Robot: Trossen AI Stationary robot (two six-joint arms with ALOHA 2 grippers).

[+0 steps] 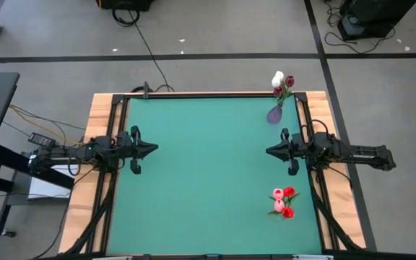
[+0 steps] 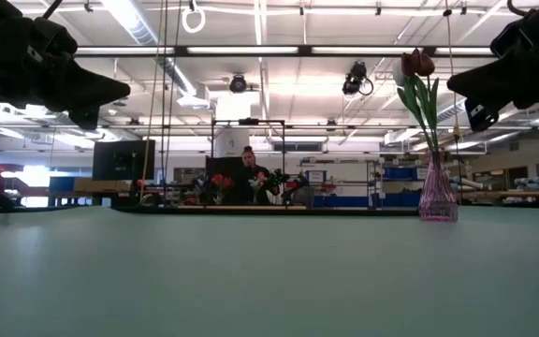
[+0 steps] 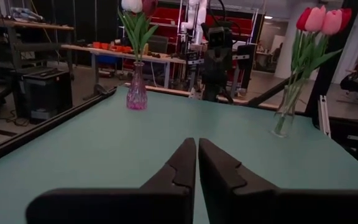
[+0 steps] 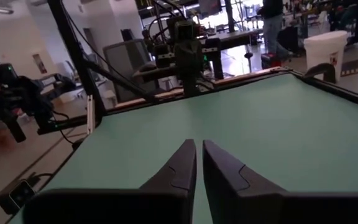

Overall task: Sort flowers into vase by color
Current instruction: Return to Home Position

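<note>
Jaws pretty much closed on both arms, only a hairline slit between the dark fingers [image 3: 178,169] and nothing pinched in either pair. Left gripper [image 3: 197,148] parked over the left side of the green table [image 1: 208,188], right gripper [image 4: 199,149] over the right side, tips pointing at each other across the middle, well apart, both hanging up off the mat going by the low view. Nearest the front edge, over on the right: a clear vase [image 3: 284,118] with the pink and red flowers [image 1: 283,202] bunched in it, two pink heads and two red going by the overhead view, green stems and leaves standing upright inside the glass. Sits between the right arm [image 1: 352,154] and the front edge, near the arm but not touching it. Further back, right by the far right corner of the mat: a purple vase [image 1: 274,114] holding the white and dark red flowers [image 1: 283,81], heads close together above the narrow neck. Shows up in the low view too, upright on the mat with a dark red bud at the top and long leaves under it. So two vases, both down the right side, well apart from each other and from both grippers. Past the table, just workshop clutter: benches, shelves, ceiling lights, a white bin [image 4: 325,53] on the floor, and a person [image 2: 249,173] at a bench way in the back.
</note>
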